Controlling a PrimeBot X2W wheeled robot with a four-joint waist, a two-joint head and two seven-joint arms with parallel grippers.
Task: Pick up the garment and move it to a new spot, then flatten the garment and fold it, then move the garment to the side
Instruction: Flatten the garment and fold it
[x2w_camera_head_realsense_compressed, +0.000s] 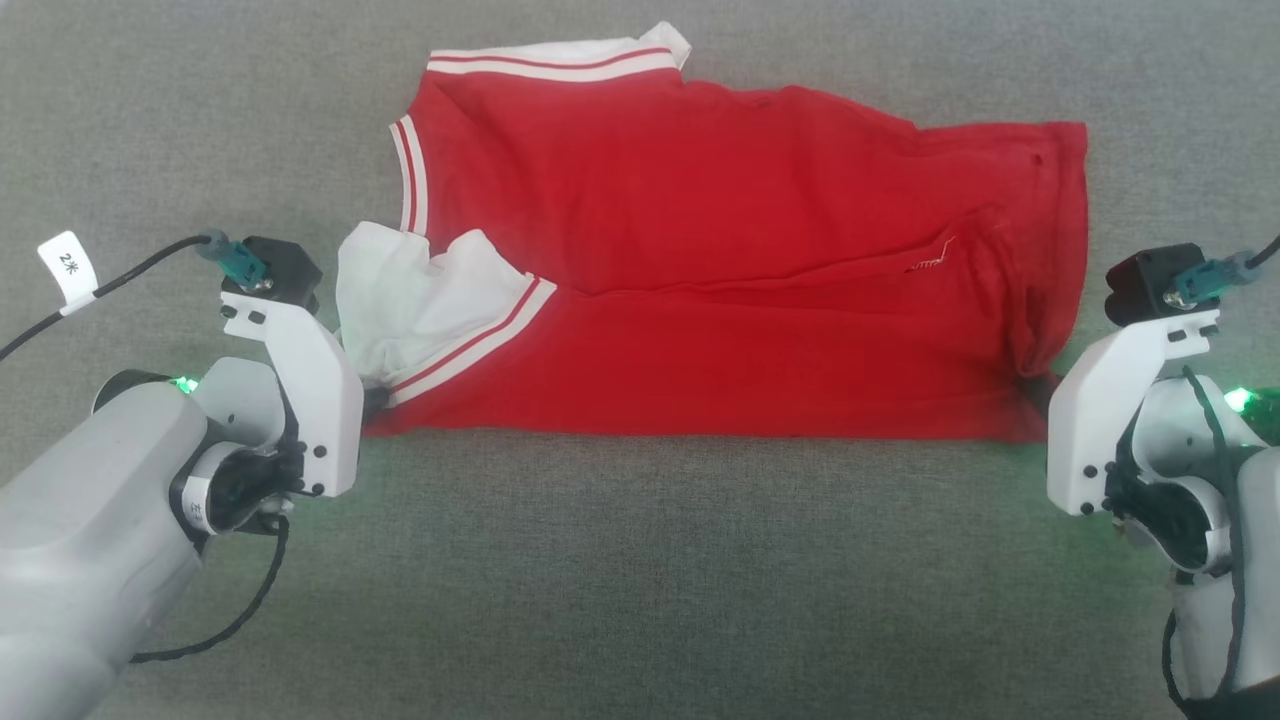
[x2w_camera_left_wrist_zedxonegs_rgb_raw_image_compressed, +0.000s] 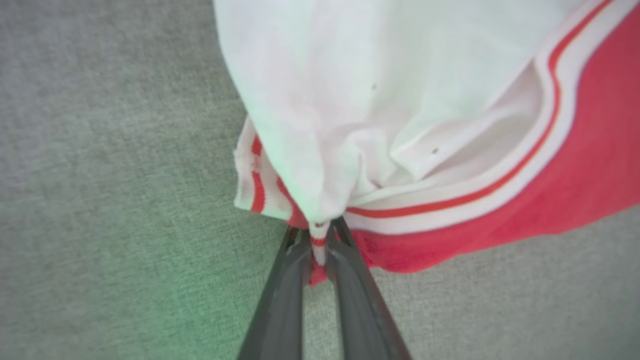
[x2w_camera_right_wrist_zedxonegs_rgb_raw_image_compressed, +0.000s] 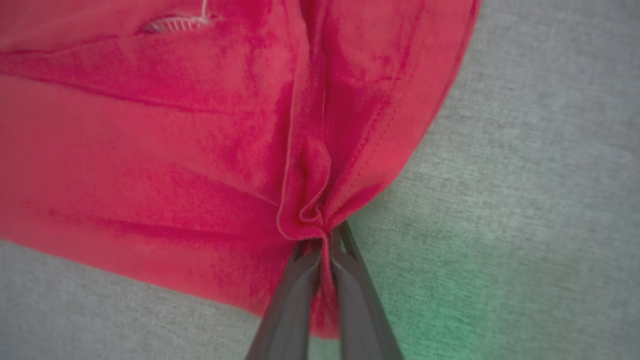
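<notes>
Here the garment (x2w_camera_head_realsense_compressed: 720, 300) lies folded lengthwise on the grey cloth surface (x2w_camera_head_realsense_compressed: 640, 580). It stretches left to right across the middle of the scene, and its near edge is a straight red fold. Its neck end is at the left, where a white sleeve (x2w_camera_head_realsense_compressed: 400, 300) edged with striped trim (x2w_camera_head_realsense_compressed: 470, 345) is bunched on top of the red cloth, and more of that white-and-red banding runs along the far edge. The hem end is at the right, where a short line of pale stitching (x2w_camera_head_realsense_compressed: 930, 262) shows on the upper layer. At the near left corner we grip it with our left gripper (x2w_camera_left_wrist_zedxonegs_rgb_raw_image_compressed: 318, 240), whose two dark fingers are drawn close together on a pinch of white sleeve and trim. At the near right corner we grip it with our right gripper (x2w_camera_right_wrist_zedxonegs_rgb_raw_image_compressed: 325, 240), whose fingers are likewise narrow on a gathered pucker of red cloth. Both corners sit low, and we cannot tell whether they touch the surface or hang just above it. Our pale wrists flank the garment on either side, each casting a green glow on the grey cloth. A black cable (x2w_camera_head_realsense_compressed: 130, 275) carrying a white tag (x2w_camera_head_realsense_compressed: 68, 268) trails from the left wrist toward the left edge.
</notes>
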